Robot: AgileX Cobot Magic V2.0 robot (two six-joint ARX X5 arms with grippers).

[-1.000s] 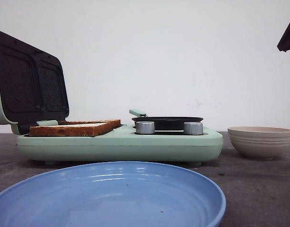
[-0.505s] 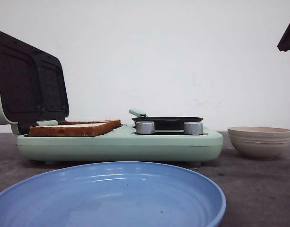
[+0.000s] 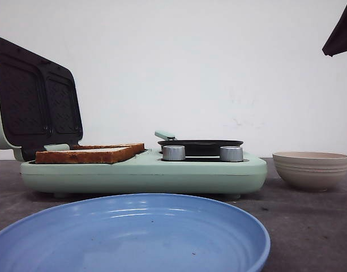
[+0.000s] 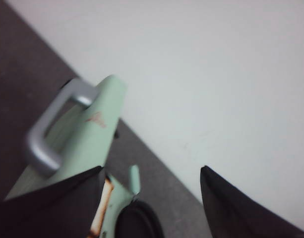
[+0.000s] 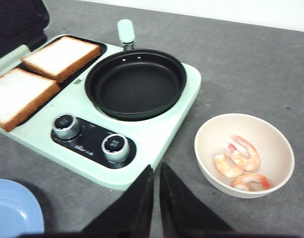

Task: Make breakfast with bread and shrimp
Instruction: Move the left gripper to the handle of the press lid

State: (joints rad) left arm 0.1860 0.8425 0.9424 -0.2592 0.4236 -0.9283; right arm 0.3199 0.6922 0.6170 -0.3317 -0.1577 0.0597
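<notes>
Two bread slices lie side by side on the open sandwich maker's lower plate, and show edge-on as a brown crust in the front view. Three shrimp lie in a beige bowl to the right of the appliance. My right gripper is shut with nothing in it, high above the table between the appliance's front corner and the bowl. It shows as a dark shape at the front view's upper right. My left gripper is open and empty, above the appliance by the raised lid.
The mint-green appliance has its lid raised, with a grey handle. An empty black frying pan sits on its right half behind two knobs. A blue plate lies in front.
In the front view the dark shape of my right gripper at the upper right has come a little further into the picture, leftward. Nothing else has moved.
</notes>
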